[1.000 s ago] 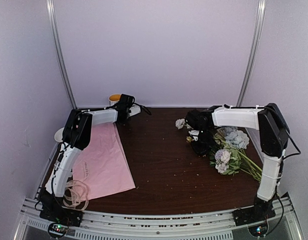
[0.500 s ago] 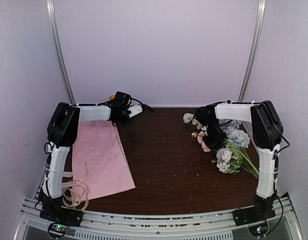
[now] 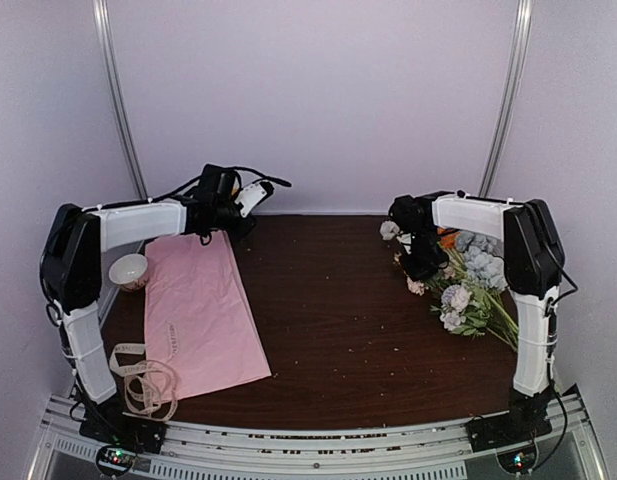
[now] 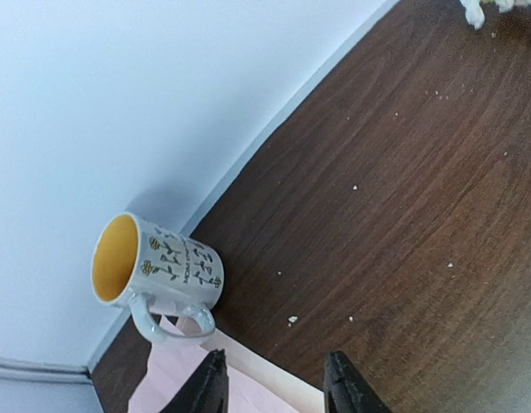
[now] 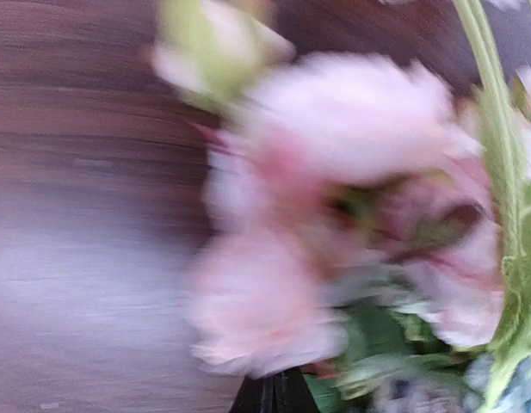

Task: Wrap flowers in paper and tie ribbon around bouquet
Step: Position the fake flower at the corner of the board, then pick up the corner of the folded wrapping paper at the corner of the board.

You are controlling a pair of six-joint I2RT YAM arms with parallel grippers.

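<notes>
at the far right of the desk (image 3: 338, 330) the flowers (image 3: 473, 272) lie in a loose heap, blooms toward the back wall and green stems trailing toward the near edge. the right pincer (image 5: 278, 389) is down among the blooms on the heap's left side, closed. its own camera shows blurred pink heads right against the tips, and whether a stem is caught between them i cannot tell. the bunch looks light and springy, with soft heads that would crush or slip, so i judge the stiffer stems, gathered low below the leaves, to be the place to take hold. well apart from it, across bare wood, the paper (image 3: 203, 320) lies flat along the left side. it looks thin and limp, and likely to crease or tear if dragged by one corner. the left pincer (image 4: 274, 389) hangs over that sheet's far corner, jaws partly apart with nothing between them, near a mug (image 4: 157, 267) by the back wall. the ribbon (image 3: 143, 378) sits in loose coils at the paper's near left corner, soft and easy to snag.
</notes>
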